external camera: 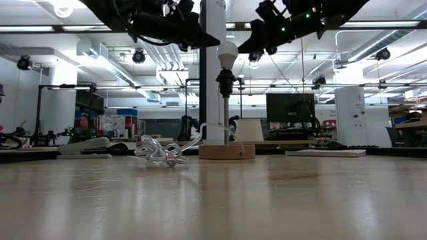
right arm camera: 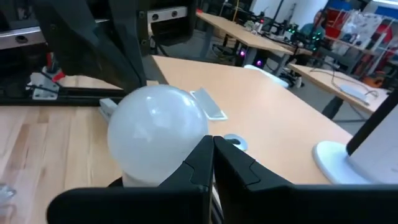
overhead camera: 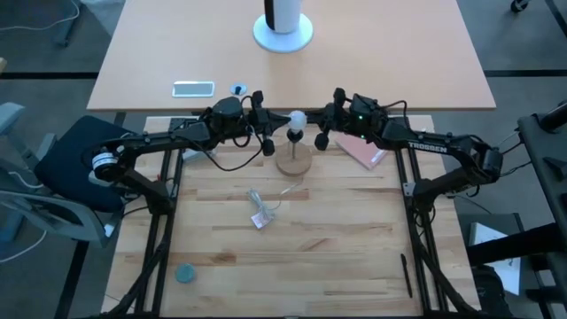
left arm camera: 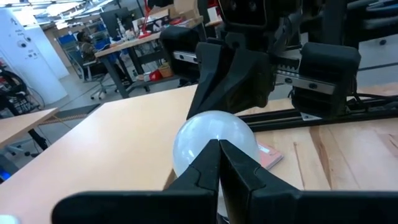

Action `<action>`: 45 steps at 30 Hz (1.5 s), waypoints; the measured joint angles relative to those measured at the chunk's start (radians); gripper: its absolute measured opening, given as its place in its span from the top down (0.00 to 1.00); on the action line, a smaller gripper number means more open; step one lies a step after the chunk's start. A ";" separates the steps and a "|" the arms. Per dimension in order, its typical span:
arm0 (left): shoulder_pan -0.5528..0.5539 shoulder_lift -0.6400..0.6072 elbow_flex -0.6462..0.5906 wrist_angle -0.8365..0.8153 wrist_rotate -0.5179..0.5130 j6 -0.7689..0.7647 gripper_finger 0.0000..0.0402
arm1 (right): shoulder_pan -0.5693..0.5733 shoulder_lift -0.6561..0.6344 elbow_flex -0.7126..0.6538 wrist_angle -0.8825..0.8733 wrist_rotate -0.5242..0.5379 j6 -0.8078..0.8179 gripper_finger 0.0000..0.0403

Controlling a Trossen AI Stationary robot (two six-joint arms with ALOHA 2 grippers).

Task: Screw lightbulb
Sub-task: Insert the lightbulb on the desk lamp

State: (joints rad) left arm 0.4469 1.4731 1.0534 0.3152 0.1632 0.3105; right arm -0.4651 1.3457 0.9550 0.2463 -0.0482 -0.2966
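The frosted white lightbulb (external camera: 227, 53) stands upright in the black socket (external camera: 226, 80) on a thin rod, which rises from the round wooden base (overhead camera: 294, 162) at the table's far middle. My left gripper (left arm camera: 219, 144) is shut and level, its tip at the bulb's dome from the table's left. My right gripper (right arm camera: 211, 138) is also shut and level, its tip at the dome from the right. In the low view both tips (external camera: 216, 40) (external camera: 241, 48) flank the bulb's top. My left gripper's shut fingertips (left arm camera: 211, 155) come level from the table's left at the side of the bulb's dome (left arm camera: 199, 134); whether they touch it I cannot tell. My right gripper's shut fingertips (right arm camera: 205, 149) come level from the right at the dome's other side (right arm camera: 168, 124); whether they touch it I cannot tell.
A bundled clear cord (overhead camera: 260, 213) lies in front of the wooden base. A pink booklet (overhead camera: 363, 151) lies under the right arm. A teal disc (overhead camera: 184, 273) and a black pen (overhead camera: 406, 275) lie near the front. A phone (overhead camera: 193, 88) and a white lamp foot (overhead camera: 283, 34) sit on the far table.
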 joint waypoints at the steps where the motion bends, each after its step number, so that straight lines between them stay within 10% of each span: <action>1: 0.000 0.000 0.000 -0.004 0.000 -0.003 1.00 | 0.001 0.000 0.000 -0.001 -0.003 0.000 0.98; 45: -0.002 -0.053 -0.005 -0.167 -0.088 -0.035 1.00 | 0.015 -0.048 -0.002 -0.079 0.021 0.040 0.98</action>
State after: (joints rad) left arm 0.4452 1.4203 1.0485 0.1478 0.0752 0.2756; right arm -0.4500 1.2976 0.9531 0.1669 -0.0277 -0.2562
